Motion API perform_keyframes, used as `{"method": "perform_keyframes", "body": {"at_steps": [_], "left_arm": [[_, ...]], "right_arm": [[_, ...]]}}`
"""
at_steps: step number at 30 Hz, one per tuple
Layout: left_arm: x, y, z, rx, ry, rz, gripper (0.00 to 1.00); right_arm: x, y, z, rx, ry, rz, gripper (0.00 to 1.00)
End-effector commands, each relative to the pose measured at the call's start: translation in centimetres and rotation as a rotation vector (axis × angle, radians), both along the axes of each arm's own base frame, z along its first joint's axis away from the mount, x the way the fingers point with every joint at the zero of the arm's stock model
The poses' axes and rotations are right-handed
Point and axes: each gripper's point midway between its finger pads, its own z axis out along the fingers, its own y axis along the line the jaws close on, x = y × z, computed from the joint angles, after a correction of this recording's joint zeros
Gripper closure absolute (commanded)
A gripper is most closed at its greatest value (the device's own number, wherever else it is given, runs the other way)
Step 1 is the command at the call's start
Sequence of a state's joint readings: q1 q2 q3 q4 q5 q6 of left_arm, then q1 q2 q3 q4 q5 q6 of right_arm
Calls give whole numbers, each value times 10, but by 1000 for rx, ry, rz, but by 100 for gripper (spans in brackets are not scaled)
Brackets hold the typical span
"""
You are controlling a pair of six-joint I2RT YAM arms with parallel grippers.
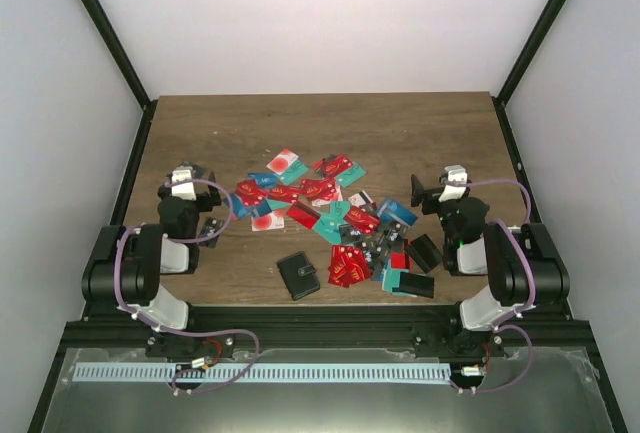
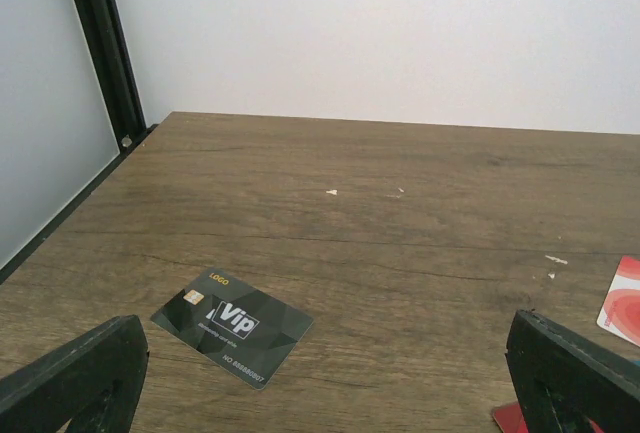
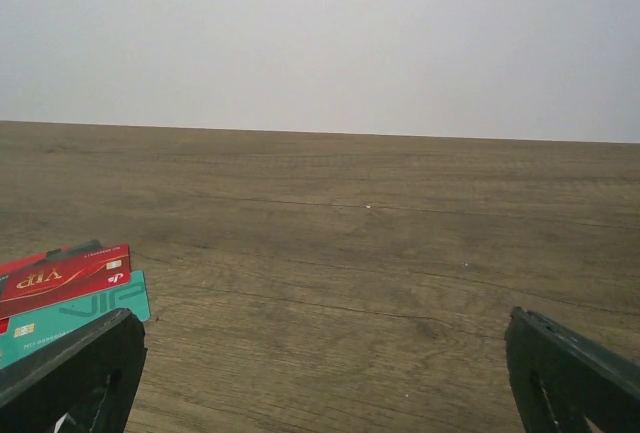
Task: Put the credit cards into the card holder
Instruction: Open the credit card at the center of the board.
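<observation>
Two grippers are in view, both spread to full width and gripping nothing. In its wrist view the left gripper point(image 1: 188, 175) shows two black fingers point(image 2: 75, 383) at the lower corners, clear of the wooden table point(image 2: 400, 213). One black VIP card point(image 2: 232, 326) lies flat between them, slightly ahead and nearer the left finger. One white-pink card point(image 2: 622, 300) sits ahead of the right finger, and a red corner point(image 2: 512, 417) shows just inside it. To the right of these jaws, between the two grippers, the credit cards point(image 1: 320, 208) lie in one loose heap of roughly thirty or more. They are mostly red, teal and blue, and overlap too much for an exact count. The one card holder point(image 1: 298, 275), black and closed, lies flat just beside the heap's near edge, between the two grippers and nearer the arm bases than either one. Two plain black cases point(image 1: 425, 251) rest at the heap's right end, near the right arm. The right gripper point(image 1: 443, 185) hovers with its two fingers point(image 3: 70, 373) apart over bare wood. One red VIP card point(image 3: 65, 278) overlaps one teal card point(image 3: 75, 315) just ahead of its left finger, neither touched.
</observation>
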State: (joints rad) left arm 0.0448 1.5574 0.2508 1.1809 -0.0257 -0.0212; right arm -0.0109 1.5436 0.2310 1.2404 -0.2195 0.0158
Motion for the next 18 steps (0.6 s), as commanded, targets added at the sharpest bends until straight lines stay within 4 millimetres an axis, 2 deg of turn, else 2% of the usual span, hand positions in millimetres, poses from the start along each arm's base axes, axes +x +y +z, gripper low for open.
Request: {"method": "perform_keyframes", "body": {"at_steps": [1, 12, 15, 18], "left_arm": [[4, 0, 11, 11, -37, -1, 0], [4, 0, 12, 12, -39, 4, 0], [3, 8, 18, -4, -34, 54, 0], [11, 12, 31, -6, 6, 75, 0]], "right_arm": [[2, -3, 8, -4, -27, -11, 0], [4, -7, 7, 0, -23, -30, 0], [6, -12, 11, 5, -25, -64, 0], [11, -21, 18, 28, 4, -123, 0]]}}
